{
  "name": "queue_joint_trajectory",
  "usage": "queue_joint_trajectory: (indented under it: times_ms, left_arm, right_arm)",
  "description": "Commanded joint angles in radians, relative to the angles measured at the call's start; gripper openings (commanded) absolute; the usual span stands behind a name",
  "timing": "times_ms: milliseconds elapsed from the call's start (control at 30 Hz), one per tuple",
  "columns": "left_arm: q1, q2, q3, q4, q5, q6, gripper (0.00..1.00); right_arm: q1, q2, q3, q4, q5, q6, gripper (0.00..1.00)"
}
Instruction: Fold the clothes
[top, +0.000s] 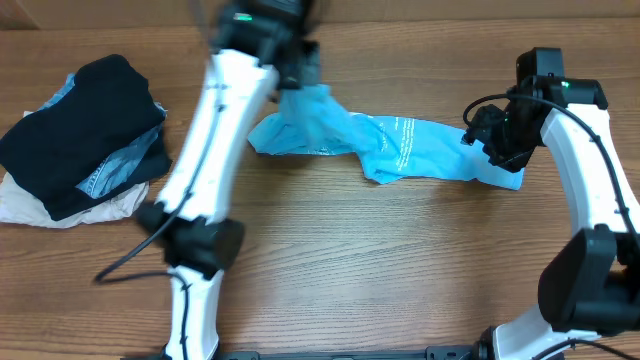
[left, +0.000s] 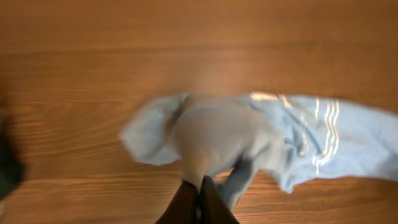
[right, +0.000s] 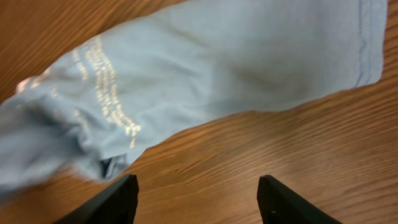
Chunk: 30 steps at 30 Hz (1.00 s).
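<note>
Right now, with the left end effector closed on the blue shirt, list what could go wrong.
1. The left end effector pinches only a small bunch of the crumpled T-shirt; the cloth may slip out, or gather more instead of spreading, when pulled.
2. The right end effector is open over bare table beside the shirt's edge; closing there would likely miss the cloth.

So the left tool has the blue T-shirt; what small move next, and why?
Probably bring the right tool onto the T-shirt's free end and close: it hangs open over table just off the cloth, while the left tool pinches a bunch.
</note>
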<state>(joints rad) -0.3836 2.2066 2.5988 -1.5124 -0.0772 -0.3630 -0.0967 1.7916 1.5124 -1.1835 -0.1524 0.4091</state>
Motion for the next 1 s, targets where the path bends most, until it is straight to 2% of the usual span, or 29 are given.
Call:
queue_joint_trajectory:
  times_ms: [0,300,467,700,900,967]
  left_arm:
    - [0.047,-0.085,0.022,-0.040,-0.031,0.027,0.04]
    - [0.098,-0.185,0.023,-0.071,-0.047,0.045,0.04]
    - [0.122,-0.241,0.023,-0.098,-0.193,0.000,0.04]
    - [0.189,-0.378,0.022,-0.084,-0.201,-0.017,0.04]
    - [0.189,-0.396,0.022,-0.085,-0.217,-0.010,0.04]
    - [0.187,-0.396,0.022,-0.084,-0.217,-0.011,0.04]
  right_arm:
    - [-0.029,0.069,-0.021,0.006,0.008,0.019,0.66]
    - [-0.035,0.148,-0.021,0.044,-0.038,0.002,0.67]
    - [-0.035,0.185,-0.021,0.041,-0.104,-0.020,0.68]
    - [-0.035,0.236,-0.021,0.038,-0.103,-0.019,0.70]
    - [-0.029,0.236,-0.021,-0.009,-0.111,-0.024,0.71]
    - [-0.009,0.236,-0.022,-0.030,-0.164,-0.071,0.70]
